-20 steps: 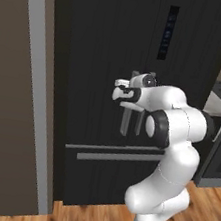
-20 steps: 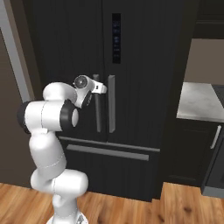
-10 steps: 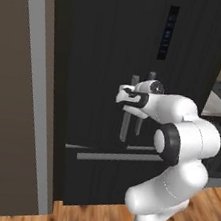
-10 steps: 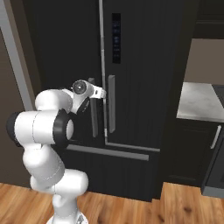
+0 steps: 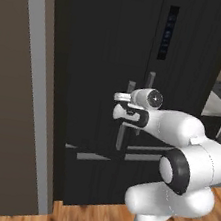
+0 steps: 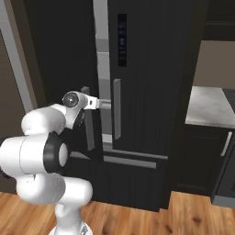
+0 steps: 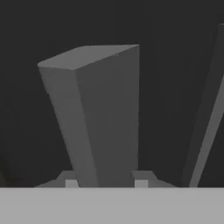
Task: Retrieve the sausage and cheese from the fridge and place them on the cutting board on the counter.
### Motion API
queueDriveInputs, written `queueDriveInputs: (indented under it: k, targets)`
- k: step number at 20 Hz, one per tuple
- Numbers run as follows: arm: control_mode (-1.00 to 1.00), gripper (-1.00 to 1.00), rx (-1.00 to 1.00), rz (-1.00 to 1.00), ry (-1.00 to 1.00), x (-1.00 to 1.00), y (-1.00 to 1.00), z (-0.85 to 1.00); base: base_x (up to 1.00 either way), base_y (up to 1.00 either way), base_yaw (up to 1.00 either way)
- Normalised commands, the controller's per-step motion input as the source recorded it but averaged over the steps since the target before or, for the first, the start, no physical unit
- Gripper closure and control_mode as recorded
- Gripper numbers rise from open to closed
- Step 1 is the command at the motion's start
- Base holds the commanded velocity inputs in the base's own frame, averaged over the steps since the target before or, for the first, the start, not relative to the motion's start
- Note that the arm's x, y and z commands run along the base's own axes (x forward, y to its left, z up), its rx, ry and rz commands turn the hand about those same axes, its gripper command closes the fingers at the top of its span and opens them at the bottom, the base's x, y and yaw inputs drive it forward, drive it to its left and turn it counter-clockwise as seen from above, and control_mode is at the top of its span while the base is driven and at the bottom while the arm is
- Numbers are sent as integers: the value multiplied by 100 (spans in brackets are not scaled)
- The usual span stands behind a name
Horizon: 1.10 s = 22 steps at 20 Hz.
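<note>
The black fridge [image 5: 101, 55] [image 6: 151, 69] stands before me. Its left door is cracked open, and the light grey interior shows through the gap beside it. My gripper [image 5: 124, 106] [image 6: 97, 103] [image 7: 105, 183] is shut on the left door's grey vertical handle [image 5: 123, 130] [image 7: 100, 113], which stands between both fingertips in the hand view. The right door's handle [image 6: 117, 108] [image 7: 205, 131] is just beside it. The sausage, the cheese and the cutting board are hidden or out of view. A corner of the marbled counter [image 6: 209, 108] [image 5: 217, 104] shows to the right.
A tall brown cabinet panel [image 5: 5, 116] with a grey trim strip [image 5: 39, 96] flanks the fridge on the left. Black drawer fronts with a silver handle [image 6: 226, 143] sit under the counter. The fridge's lower drawer handle [image 6: 130, 162] runs below my hand. The floor is wood.
The left door has swung out a little and a gap showing the grey interior has opened beside it. My elbow has dropped and swung outward while the hand stayed on the handle.
</note>
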Motion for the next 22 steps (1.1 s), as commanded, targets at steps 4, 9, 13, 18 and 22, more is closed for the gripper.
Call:
queueDriveInputs:
  k: [4,9,13,18,22]
  targets:
    - [-100,100,-1,0,7,-40,78,63,0,0,0]
    - [-100,100,-1,0,12,-50,71,63,0,0,0]
    - [-100,100,0,0,9,-57,67,60,0,0,0]
    - [-100,100,0,0,10,-49,50,52,0,0,0]
    - [-100,100,0,0,9,-37,-10,28,0,0,0]
